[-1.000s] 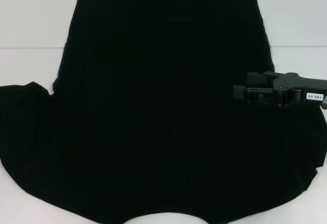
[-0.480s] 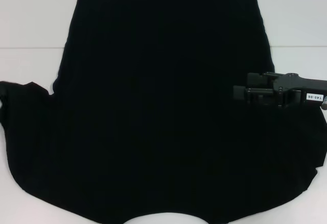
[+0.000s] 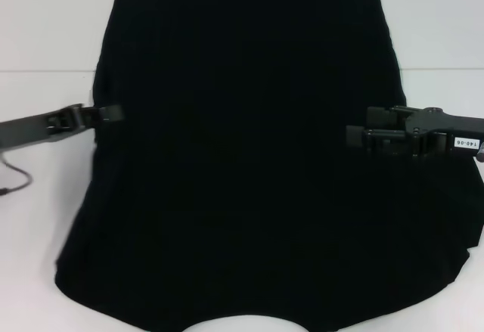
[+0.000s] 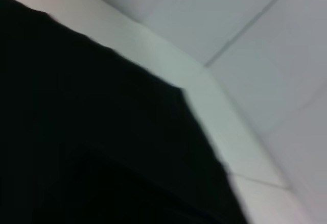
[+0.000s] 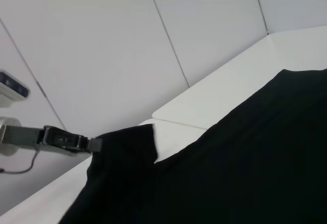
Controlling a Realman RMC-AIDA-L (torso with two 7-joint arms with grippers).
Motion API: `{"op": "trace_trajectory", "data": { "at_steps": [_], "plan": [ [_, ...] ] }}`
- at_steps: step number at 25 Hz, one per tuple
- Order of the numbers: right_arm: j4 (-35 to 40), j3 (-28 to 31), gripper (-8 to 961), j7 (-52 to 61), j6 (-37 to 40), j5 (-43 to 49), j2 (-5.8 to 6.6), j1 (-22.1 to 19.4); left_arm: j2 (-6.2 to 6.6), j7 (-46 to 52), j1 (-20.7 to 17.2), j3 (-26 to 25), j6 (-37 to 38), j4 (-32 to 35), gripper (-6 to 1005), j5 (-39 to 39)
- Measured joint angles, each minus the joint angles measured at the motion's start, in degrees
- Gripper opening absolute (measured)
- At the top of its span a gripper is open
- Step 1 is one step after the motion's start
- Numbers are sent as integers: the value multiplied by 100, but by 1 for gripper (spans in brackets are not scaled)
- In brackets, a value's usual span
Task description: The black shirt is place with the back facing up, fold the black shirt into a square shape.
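The black shirt (image 3: 242, 158) lies flat on the white table, plain side up, hem at the far end and neckline at the near edge. My left gripper (image 3: 115, 112) reaches in from the left and is shut on the shirt's left sleeve, which it holds lifted over the body's left edge. The right wrist view shows this left gripper (image 5: 96, 144) with the raised flap of cloth (image 5: 125, 147). My right gripper (image 3: 354, 137) hovers over the shirt's right side. The left wrist view shows only black cloth (image 4: 76, 132), table and wall panels.
The white table (image 3: 45, 37) shows bare on the left, right and far sides of the shirt. A thin cable (image 3: 15, 177) hangs from my left arm at the left edge. White wall panels (image 5: 127, 40) stand behind the table.
The left sleeve, spread out to the left before, has been lifted and carried inward. My left gripper has come into view at the shirt's left edge. The right gripper has not moved.
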State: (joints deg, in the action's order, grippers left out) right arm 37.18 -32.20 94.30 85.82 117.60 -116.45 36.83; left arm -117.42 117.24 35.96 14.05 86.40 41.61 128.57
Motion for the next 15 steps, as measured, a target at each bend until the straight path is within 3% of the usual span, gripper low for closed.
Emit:
{"op": "trace_trajectory", "data": {
  "at_steps": [6, 10, 13, 15],
  "plan": [
    [3, 28, 898, 51, 7, 0, 38, 4, -51, -759, 57, 108, 402, -940, 68, -646],
    [15, 97, 899, 208, -21, 0, 105, 27, -56, -954, 104, 134, 695, -1019, 151, -678],
    [42, 99, 898, 680, -132, 40, 243, 29, -50, -1198, 115, 174, 749, -1007, 288, -683],
    [44, 60, 898, 1295, -172, 253, 427, 37, -52, -1583, 128, 326, 804, -1015, 379, -684]
  ]
}}
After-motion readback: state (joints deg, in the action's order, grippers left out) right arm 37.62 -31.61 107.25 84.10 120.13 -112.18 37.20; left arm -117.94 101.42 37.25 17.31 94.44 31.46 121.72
